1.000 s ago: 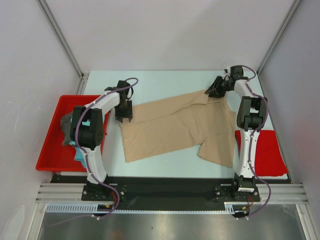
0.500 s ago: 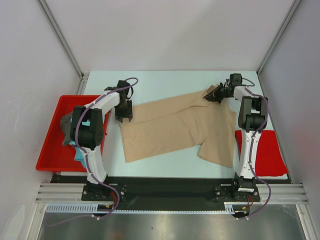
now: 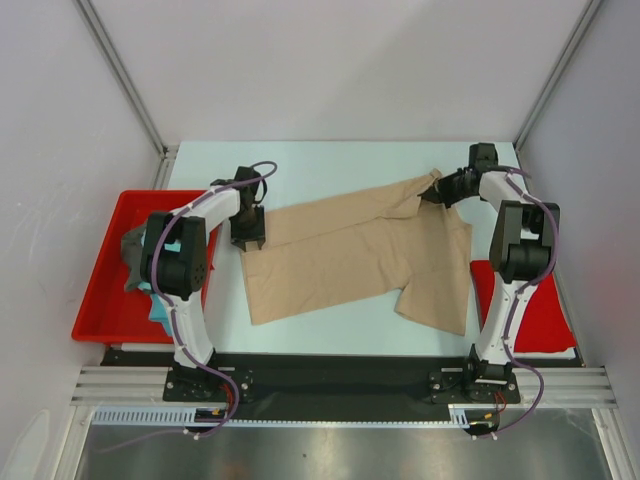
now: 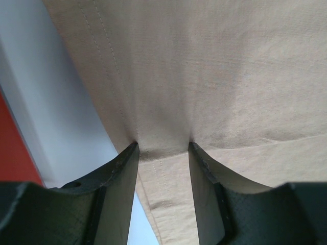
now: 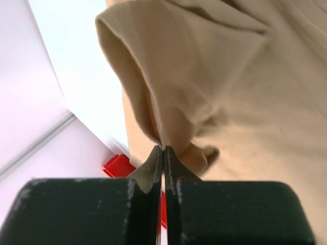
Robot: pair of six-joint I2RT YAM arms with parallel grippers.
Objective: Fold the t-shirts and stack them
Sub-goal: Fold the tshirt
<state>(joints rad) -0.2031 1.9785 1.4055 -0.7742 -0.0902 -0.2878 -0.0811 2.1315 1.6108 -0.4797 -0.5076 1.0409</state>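
So the tan t-shirt (image 3: 360, 250) was spread across the middle of the table (image 3: 330, 165), partly folded. The right gripper (image 5: 163, 149) was clamped tight on a bunched-up fold at the shirt's far right corner, cloth pinched between the closed jaws. The left gripper (image 4: 163, 148) sat on the shirt's left edge with its jaws apart, tips pressed down onto the flat cloth, not pinching anything. Over on the left, the teal shirt (image 3: 160, 305) and the dark grey shirt (image 3: 132, 250) lay in the red tray (image 3: 100, 290). The red mat (image 3: 545, 310) was near right, just beside the tan one's edge.
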